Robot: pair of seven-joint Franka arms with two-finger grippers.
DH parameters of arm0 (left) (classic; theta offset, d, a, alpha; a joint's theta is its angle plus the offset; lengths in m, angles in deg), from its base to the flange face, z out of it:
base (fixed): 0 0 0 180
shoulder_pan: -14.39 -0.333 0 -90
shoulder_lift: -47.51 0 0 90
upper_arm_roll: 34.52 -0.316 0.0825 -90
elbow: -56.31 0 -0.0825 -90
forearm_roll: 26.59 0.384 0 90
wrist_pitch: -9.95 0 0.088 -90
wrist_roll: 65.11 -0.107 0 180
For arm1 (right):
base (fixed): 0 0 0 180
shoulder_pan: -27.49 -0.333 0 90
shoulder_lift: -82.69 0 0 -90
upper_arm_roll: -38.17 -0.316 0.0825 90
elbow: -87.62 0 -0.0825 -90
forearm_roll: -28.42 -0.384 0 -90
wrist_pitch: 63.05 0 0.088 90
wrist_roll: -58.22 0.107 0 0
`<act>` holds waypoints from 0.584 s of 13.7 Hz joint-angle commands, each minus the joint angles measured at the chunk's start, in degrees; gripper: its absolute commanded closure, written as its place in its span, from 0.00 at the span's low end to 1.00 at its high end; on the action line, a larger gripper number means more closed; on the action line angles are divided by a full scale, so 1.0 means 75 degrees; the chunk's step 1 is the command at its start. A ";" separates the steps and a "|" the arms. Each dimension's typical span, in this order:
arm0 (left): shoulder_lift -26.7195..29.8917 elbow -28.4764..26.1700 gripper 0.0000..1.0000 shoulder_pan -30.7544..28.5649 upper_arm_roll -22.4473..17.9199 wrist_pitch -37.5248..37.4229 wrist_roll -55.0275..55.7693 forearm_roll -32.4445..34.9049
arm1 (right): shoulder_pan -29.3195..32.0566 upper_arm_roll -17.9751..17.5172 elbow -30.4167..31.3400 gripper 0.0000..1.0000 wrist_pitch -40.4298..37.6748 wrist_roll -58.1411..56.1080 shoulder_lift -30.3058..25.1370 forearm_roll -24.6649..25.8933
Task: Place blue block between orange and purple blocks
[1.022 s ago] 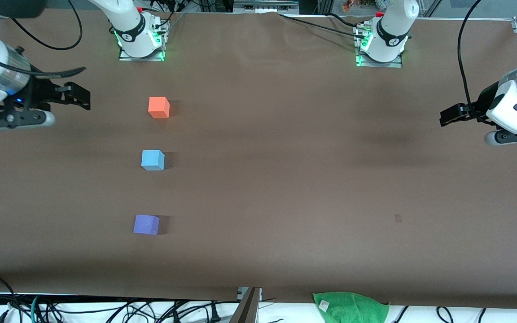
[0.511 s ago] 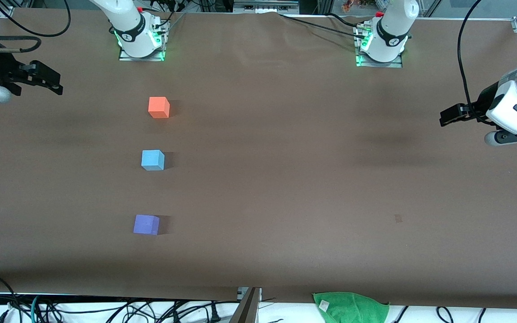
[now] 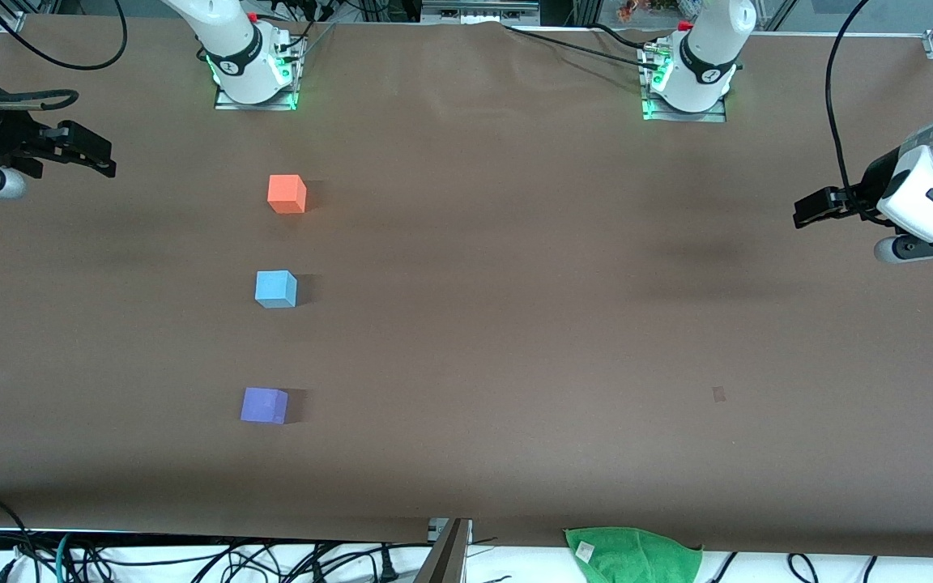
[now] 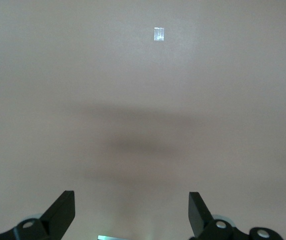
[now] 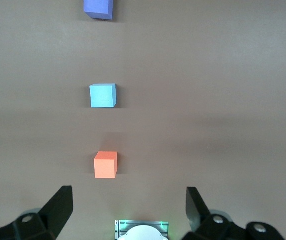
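Brown table (image 3: 515, 283): blue block (image 3: 275, 289) sits square between orange block (image 3: 286, 194), purple block (image 3: 263, 406).

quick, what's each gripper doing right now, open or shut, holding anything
Left gripper: open, empty, over bare table at the left arm's end.
Right gripper: open, empty, up at the right arm's end, away from the blocks.

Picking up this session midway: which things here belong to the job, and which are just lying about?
Job:
- blue block, sitting between the other two
- orange block
- purple block
- right hand, open, over the table's right-arm end
- left hand, open, waiting

Lying about:
- green cloth at the table edge
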 commanded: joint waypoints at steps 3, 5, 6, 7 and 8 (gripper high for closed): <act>0.0034 -0.0061 0.00 0.0026 0.0032 -0.0011 0.0108 -0.0054 | 0.0074 -0.0031 -0.0074 0.00 -0.0133 -0.0053 -0.0015 0.0001; 0.0034 -0.0049 0.00 0.0026 0.0032 -0.0011 0.0108 -0.0054 | 0.0086 -0.0031 -0.0074 0.00 -0.0121 -0.0052 -0.0015 -0.0010; 0.0034 -0.0049 0.00 0.0026 0.0043 -0.0011 0.0108 -0.0054 | 0.0086 -0.0031 -0.0062 0.00 -0.0121 -0.0064 -0.0015 -0.0022; 0.0034 -0.0061 0.00 0.0026 0.0043 -0.0011 0.0108 -0.0054 | 0.0086 -0.0031 -0.0074 0.00 -0.0121 -0.0064 -0.0015 -0.0034; 0.0034 -0.0061 0.00 0.0026 0.0043 -0.0011 0.0120 -0.0054 | 0.0086 -0.0043 -0.0074 0.00 -0.0121 -0.0075 -0.0015 -0.0045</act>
